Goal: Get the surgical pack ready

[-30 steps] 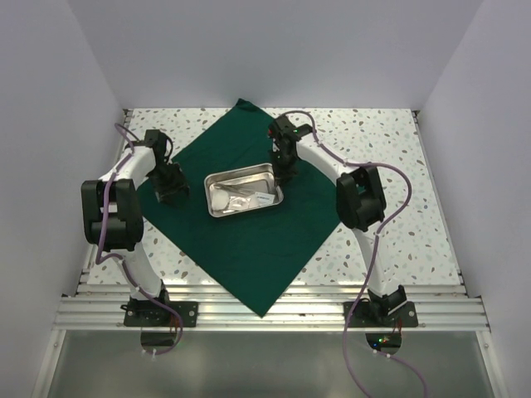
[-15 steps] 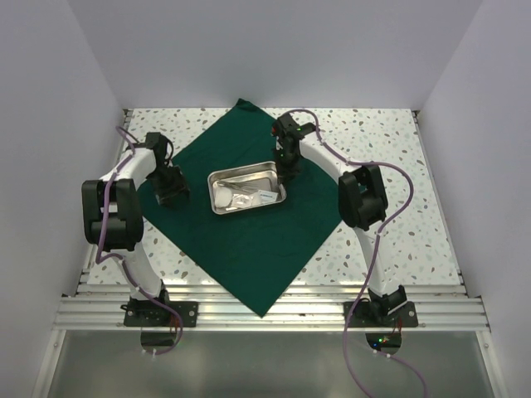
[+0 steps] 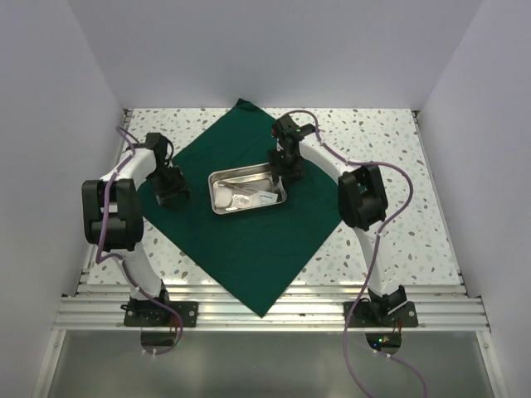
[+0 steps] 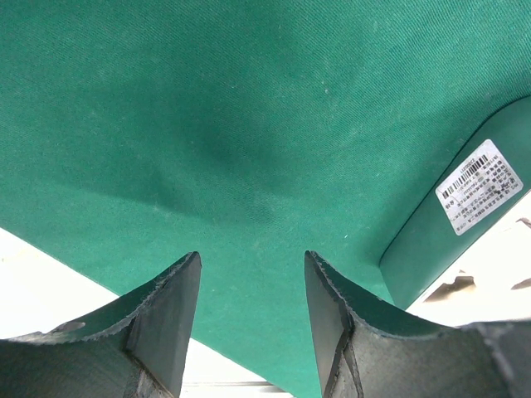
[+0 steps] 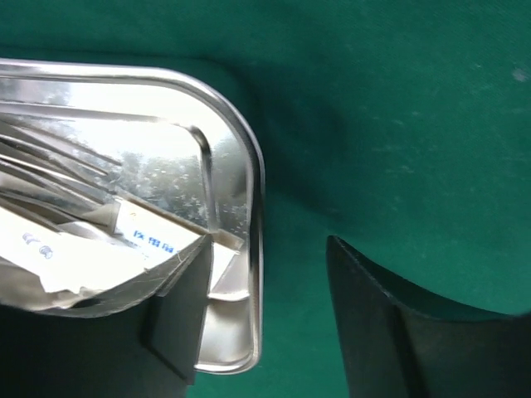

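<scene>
We see the shiny, round-cornered steel tray [image 3: 242, 172] lying mid-sheet on the matte woven dark green cloth [image 3: 241, 249], the right gripper [image 5: 270, 245] parted, empty, straddling its rim, the left gripper [image 4: 251, 265] parted, empty, over the cloth's left side.

green cloth [image 3: 249, 249] spread flat, steel tray [image 3: 241, 172] at centre

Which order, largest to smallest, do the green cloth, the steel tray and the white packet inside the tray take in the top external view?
1. green cloth
2. steel tray
3. white packet, lying inside the tray
</scene>
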Motion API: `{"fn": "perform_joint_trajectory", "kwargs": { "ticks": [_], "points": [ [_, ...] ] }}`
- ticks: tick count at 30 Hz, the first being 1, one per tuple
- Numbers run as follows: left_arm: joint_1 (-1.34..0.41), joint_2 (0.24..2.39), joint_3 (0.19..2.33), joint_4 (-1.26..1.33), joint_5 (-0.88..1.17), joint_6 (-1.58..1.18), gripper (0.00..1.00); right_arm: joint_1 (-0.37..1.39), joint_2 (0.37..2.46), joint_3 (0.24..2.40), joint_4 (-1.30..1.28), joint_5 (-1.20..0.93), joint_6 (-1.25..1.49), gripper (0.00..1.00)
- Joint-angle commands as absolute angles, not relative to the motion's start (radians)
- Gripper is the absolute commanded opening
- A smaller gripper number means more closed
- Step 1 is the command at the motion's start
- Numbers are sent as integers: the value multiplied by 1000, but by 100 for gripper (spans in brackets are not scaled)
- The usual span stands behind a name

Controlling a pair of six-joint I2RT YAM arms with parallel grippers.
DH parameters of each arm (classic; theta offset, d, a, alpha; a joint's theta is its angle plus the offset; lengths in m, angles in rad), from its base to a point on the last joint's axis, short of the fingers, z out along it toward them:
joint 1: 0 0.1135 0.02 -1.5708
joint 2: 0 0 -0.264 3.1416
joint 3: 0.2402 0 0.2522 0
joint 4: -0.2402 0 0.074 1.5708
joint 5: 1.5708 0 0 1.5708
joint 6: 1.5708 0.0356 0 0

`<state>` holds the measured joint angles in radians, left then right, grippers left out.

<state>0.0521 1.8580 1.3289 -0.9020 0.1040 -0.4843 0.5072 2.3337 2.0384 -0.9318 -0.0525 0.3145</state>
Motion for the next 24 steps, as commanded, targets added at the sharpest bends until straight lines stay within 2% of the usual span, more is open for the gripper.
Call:
{"fn": "perform_joint_trajectory", "kwargs": {
  "ticks": [1, 10, 18, 24],
  "points": [
    [58, 1825, 1325, -870, 117, -454, 57, 506, 2241, 2028, -945, -11, 295, 66],
    [43, 1819, 1298, -819, 230, -479, 53, 506, 2235, 1973, -908, -86, 282, 67],
    [-77, 1858, 1276, -770, 317, -541, 50, 506, 2272, 1993, -919, -112, 282, 60],
    [-89, 1865, 1258, -764, 333, -540, 50, 506, 2284, 1997, -922, -126, 281, 47]
  ]
}}
